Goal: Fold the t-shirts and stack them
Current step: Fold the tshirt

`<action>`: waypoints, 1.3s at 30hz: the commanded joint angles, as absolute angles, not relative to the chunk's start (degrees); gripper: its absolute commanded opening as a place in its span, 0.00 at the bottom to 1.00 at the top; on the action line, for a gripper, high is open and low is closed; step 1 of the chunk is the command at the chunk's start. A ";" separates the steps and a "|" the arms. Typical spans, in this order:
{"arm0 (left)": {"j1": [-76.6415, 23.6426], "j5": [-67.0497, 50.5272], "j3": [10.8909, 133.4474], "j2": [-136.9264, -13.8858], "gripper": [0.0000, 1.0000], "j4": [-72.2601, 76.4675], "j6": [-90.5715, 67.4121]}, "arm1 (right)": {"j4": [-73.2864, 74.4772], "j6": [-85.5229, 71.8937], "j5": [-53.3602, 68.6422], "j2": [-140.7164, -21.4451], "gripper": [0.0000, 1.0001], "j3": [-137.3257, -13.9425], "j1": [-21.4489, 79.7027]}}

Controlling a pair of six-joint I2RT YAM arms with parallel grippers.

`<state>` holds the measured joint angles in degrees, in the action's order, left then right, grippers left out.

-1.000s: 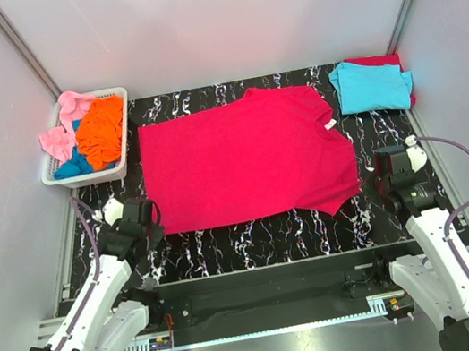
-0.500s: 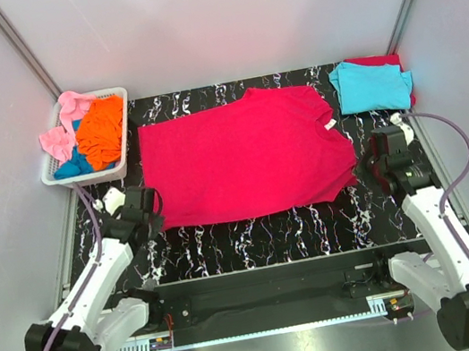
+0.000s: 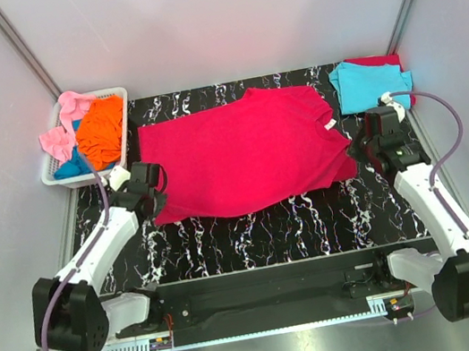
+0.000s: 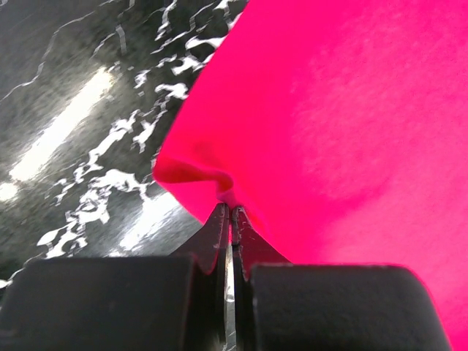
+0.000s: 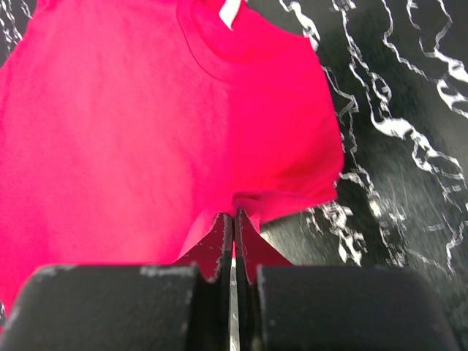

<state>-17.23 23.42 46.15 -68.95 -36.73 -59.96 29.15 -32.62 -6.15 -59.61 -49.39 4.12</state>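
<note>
done: cyan t-shirt [image 3: 371,84] folded atop red cloth [image 3: 375,61], far right of table [image 3: 314,216] | now: crimson-red t-shirt [image 3: 244,151] spread mid-table, near corners pinched tight by left claw [image 4: 231,210] and right claw [image 5: 234,214], fold apparently starting | left: orange t-shirt [image 3: 102,129], pink t-shirt [image 3: 66,119], blue t-shirt [image 3: 78,163] in basket [image 3: 124,127]

I see only a sliver of red cloth [image 3: 371,60] under the cyan shirt [image 3: 371,85]; in the basket [image 3: 87,177], the blue shirt [image 3: 72,166] is mostly buried beneath the orange shirt [image 3: 102,131].

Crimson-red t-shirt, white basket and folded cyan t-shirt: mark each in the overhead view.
crimson-red t-shirt [image 3: 244,151], top external view, middle of the body.
white basket [image 3: 125,133], top external view, right rim.
cyan t-shirt [image 3: 370,85], top external view, middle of the folded top.
</note>
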 commanded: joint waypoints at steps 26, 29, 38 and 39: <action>-11.51 28.39 56.25 -80.33 0.00 -32.96 -57.83 | 16.00 -29.97 -7.82 -78.74 0.00 -59.50 3.78; -11.25 28.48 56.34 -80.68 0.00 -32.96 -57.39 | 14.95 -29.53 -6.95 -80.50 0.00 -60.99 3.52; -10.63 27.60 58.09 -83.93 0.00 -32.43 -56.25 | 13.53 -28.21 -5.45 -86.04 0.00 -64.60 3.25; -10.63 27.42 58.53 -84.28 0.00 -32.26 -56.25 | 13.36 -28.21 -5.36 -86.83 0.00 -65.03 3.16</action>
<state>-11.05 25.45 55.66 -83.44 -34.48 -57.19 16.19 -29.56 -6.13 -85.69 -61.84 3.64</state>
